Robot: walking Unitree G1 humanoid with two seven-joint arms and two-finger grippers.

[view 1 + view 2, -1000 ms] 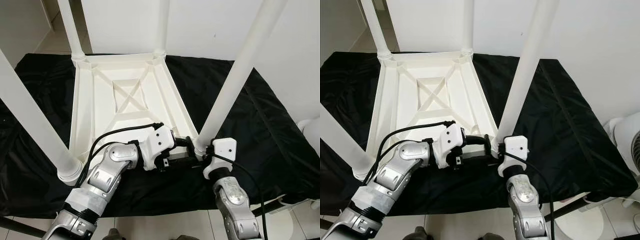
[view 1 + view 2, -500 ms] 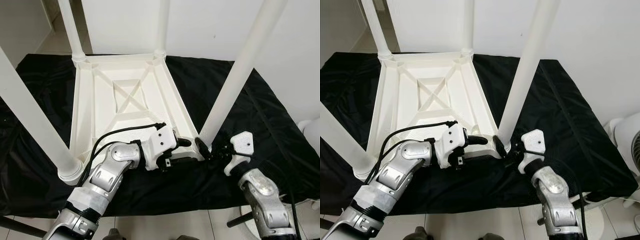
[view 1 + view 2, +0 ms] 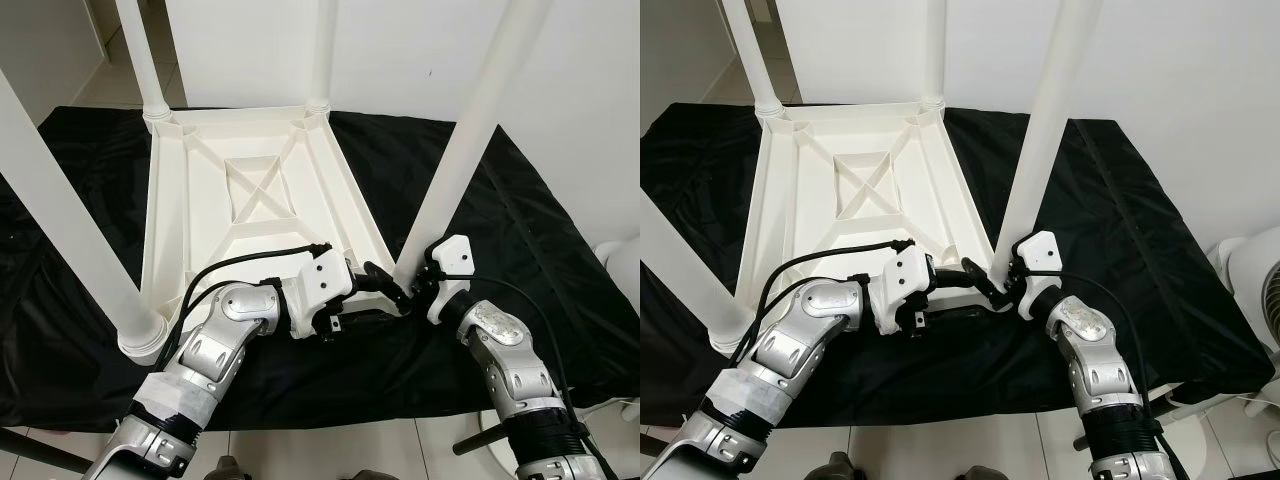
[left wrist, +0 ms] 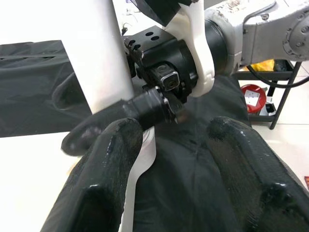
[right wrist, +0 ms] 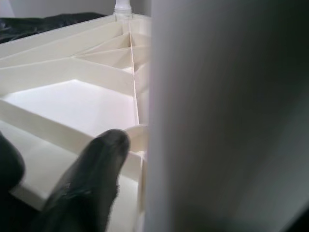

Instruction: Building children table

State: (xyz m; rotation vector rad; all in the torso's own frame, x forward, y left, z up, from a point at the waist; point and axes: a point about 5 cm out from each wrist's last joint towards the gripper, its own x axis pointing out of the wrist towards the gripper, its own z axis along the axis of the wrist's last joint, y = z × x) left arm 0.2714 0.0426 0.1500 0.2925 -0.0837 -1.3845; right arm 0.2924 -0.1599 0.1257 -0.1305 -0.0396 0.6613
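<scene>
The white children's table [image 3: 250,200] lies upside down on a black cloth [image 3: 520,250], its ribbed underside with a cross brace facing up and its legs standing upward from the corners. The landmark here is the near right leg [image 3: 470,140], a white tube rising from the table's near right corner socket. Both grippers meet at the foot of this leg. The left gripper [image 3: 385,290] reaches in from the table's near edge, its silver arm crossing the cloth just in front of that edge, and its black fingers [image 4: 111,159] are spread apart on either side of the thin white rim beside the leg's base, holding nothing. The right gripper [image 3: 1005,280] comes at the leg's base from the other side, its white wrist housing just beside the tube. In the right wrist view the leg sits very close along one black finger [image 5: 91,179], with the table's ribs behind it; whether this gripper's fingers clamp the leg or merely rest against it cannot be told, since the second finger is hidden. The two far legs [image 3: 140,60] stand well apart from the landmark at the table's far corners, and the near left leg [image 3: 70,250] rises at the opposite near corner.
</scene>
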